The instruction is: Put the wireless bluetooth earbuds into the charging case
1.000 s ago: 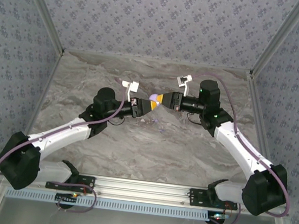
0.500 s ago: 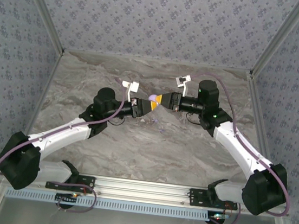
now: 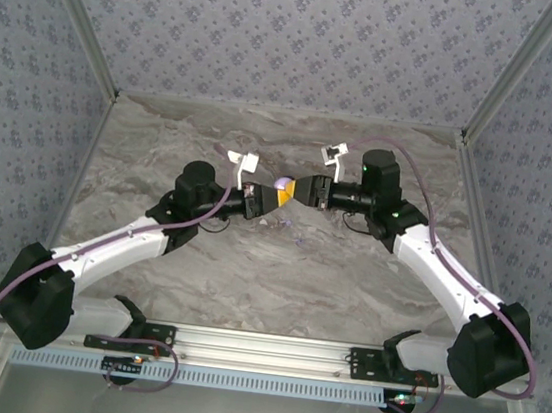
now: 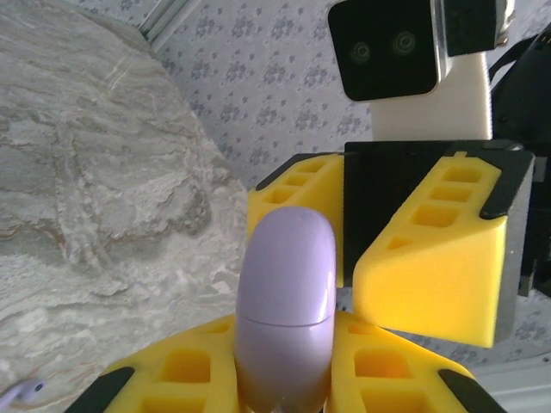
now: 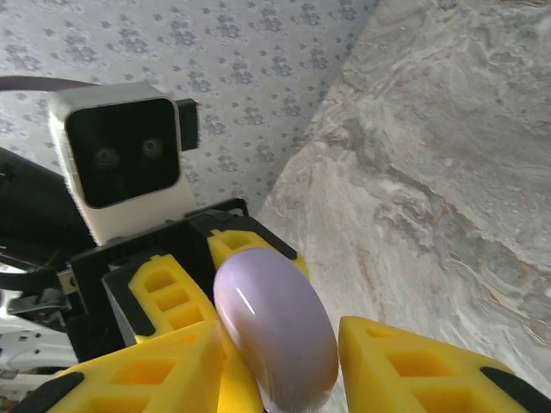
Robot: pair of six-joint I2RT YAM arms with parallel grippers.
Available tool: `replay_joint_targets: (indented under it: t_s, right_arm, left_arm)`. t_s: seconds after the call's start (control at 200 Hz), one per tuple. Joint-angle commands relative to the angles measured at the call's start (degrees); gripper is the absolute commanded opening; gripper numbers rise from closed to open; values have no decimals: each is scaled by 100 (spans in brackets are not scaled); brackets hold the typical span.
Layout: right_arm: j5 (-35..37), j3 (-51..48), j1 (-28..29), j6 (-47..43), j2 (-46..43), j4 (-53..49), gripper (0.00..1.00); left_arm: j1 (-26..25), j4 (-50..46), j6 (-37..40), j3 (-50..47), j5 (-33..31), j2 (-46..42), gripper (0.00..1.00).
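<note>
The lilac case (image 4: pixel 286 297) is up in the air above the middle of the table (image 3: pixel 248 274), a little toward its far edge, where the two arms meet. The left gripper (image 4: pixel 284 379) is closed tight on the lower half of the case and holds it on its side. The right gripper (image 3: pixel 300 190) comes in from the other side with its jaws partly open, one yellow finger (image 4: pixel 430 267) on each side of the lid (image 4: pixel 288 245). A gap shows on at least one side, so it does not seem to be gripping. The lid looks shut. Two pale lilac earbuds lie on the table below, near the middle.

The case is probably light, hard and glossy, with rounded sides that could slip or twist out of flat pads. The low grip on the body is the safe one, and the lid should be taken near its top, away from the hinge. Each earbud is tiny and smooth, and it will likely roll or flick away if pinched off centre. A hold across its thicker body seems best.
</note>
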Motion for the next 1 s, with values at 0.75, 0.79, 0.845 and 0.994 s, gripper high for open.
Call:
replay_joint_targets:
  t_s: [0.75,0.79,0.845,0.994]
  right_arm:
    - [630,686,28,-1659,-751,-2469,45]
    - [611,712,48,-1670,-724,-2475,45]
    - [610,749,77,-1688,-688,-2498,46]
    - [584,841,132,-1727,-582,-2533,48]
  left_arm:
    - [-73,910,3382,-471,442,-391,20]
    - [-75,847,3427,-472,444,-416,20]
    - [-76,797,3459,-465,462,-434,20]
    - [-92,727,3507,-451,556,-450,20]
